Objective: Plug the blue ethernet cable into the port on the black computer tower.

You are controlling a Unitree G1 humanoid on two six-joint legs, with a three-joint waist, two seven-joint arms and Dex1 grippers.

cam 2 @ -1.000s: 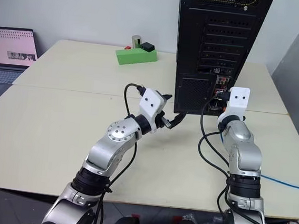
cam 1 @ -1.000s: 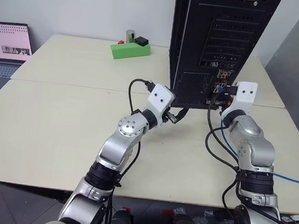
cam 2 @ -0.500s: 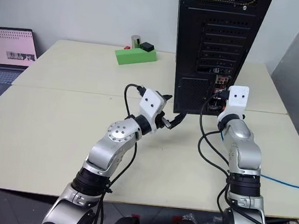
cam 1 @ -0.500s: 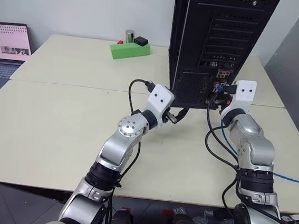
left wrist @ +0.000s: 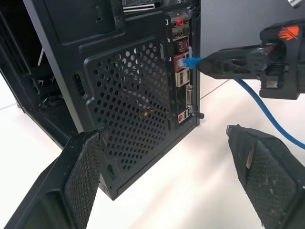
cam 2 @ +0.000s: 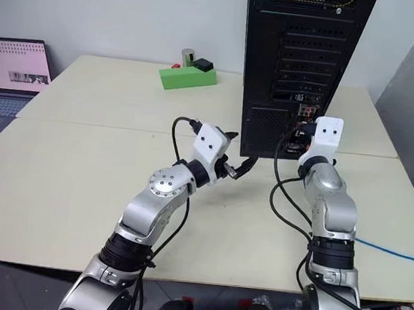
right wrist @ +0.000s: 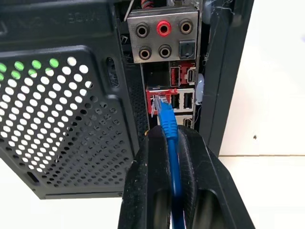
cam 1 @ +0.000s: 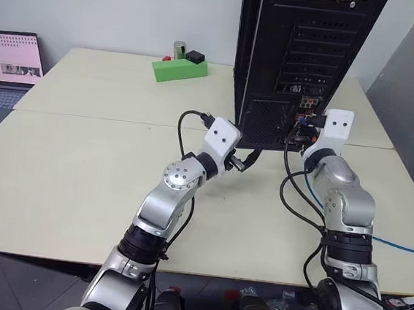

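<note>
The black computer tower [cam 1: 305, 47] stands upright at the table's far middle, its rear face toward me. My right gripper [right wrist: 167, 136] is shut on the blue ethernet cable [right wrist: 167, 121] just behind its plug. The plug's tip sits at the mouth of the red-framed port [right wrist: 153, 98] in the rear connector cluster; I cannot tell whether it is fully seated. The rest of the cable trails back across the table to the right [cam 1: 403, 249]. My left gripper [left wrist: 161, 133] hangs open and empty near the tower's lower vent grille [left wrist: 128, 95], to the left of the right gripper [left wrist: 224, 64].
A green block [cam 1: 180, 69] with small items on top lies at the table's far left of the tower. An open laptop [cam 1: 10, 70] sits at the far left edge. Black arm cables [cam 1: 294, 200] loop on the table [cam 1: 82, 158] beside my right arm.
My right forearm has shifted slightly toward the tower, while its gripper stays at the connector cluster with the cable. The left arm has kept still.
</note>
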